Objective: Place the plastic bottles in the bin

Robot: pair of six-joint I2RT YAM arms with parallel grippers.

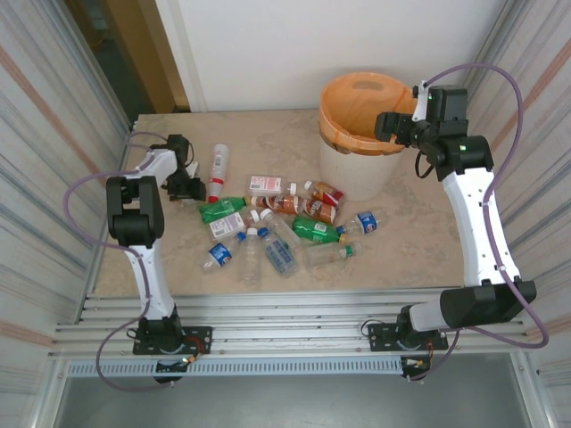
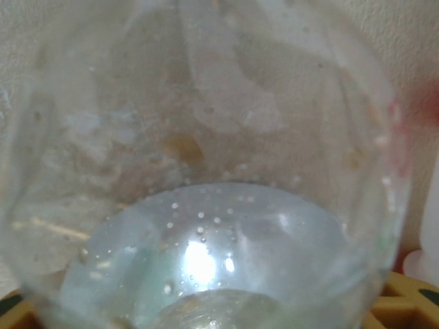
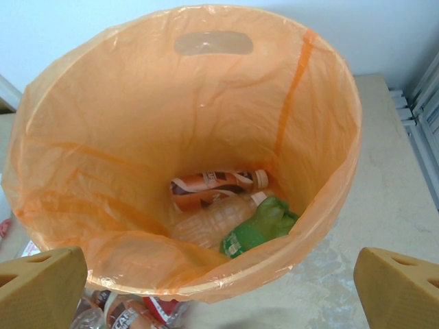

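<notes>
Several plastic bottles [image 1: 285, 223] lie in a heap mid-table; a white and red one [image 1: 217, 172] lies apart at the left. My left gripper [image 1: 185, 185] is low on the table beside it. In the left wrist view a clear bottle [image 2: 206, 171] sits right between the jaws of my left gripper [image 2: 212, 308]. Just the yellow fingertips peek past it, so whether the fingers press on it is hidden. My right gripper [image 1: 390, 125] hangs open over the bin [image 1: 357, 169], with nothing between the fingers [image 3: 41, 288]. Inside the bin [image 3: 329, 205] lie a brown-labelled bottle [image 3: 216, 186], a clear one [image 3: 212, 223] and a green one [image 3: 260, 226].
Ribbed metal walls [image 1: 53, 134] close in the table on the left and right. The bin stands at the far right, close to the back wall. Bare tabletop [image 1: 419, 259] lies right of the heap and along the near edge.
</notes>
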